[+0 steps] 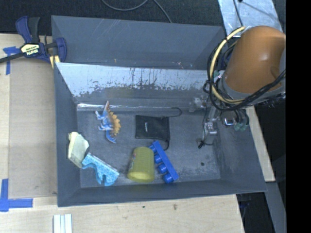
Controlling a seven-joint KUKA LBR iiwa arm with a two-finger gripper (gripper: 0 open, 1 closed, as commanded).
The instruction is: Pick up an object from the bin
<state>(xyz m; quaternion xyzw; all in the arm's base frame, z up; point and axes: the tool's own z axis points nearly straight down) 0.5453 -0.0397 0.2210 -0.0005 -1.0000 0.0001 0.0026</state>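
Metal, bare and grey, lay under your end effector (206, 136) at this moment. It hung low over the right part of the floor of the bin (146, 47), apart from every loose thing, with nothing visibly in its hold. Whether it stood wide or narrow could not be told from above.

No pick had begun, so you had yet to choose a target. Nearest to you were the flat black square (152, 127) near the middle and the blue studded bar (163, 162), which lay slantwise toward the front. The bar lay touching a yellow cup (141, 163) tipped on its side. Well off to the left were a light blue piece (100, 169), a cream lump (77, 147) against it, and a small blue-and-tan toy (109, 122).

Of these, the bar looked to be your better choice. It was narrow and raised, whereas the black square seemed too flat to get under. To do the step well, you needed to shift left, turn the wrist to close across the bar's short width, and come down on its free end away from the cup. That way the cup was less likely to roll or be caught with it.
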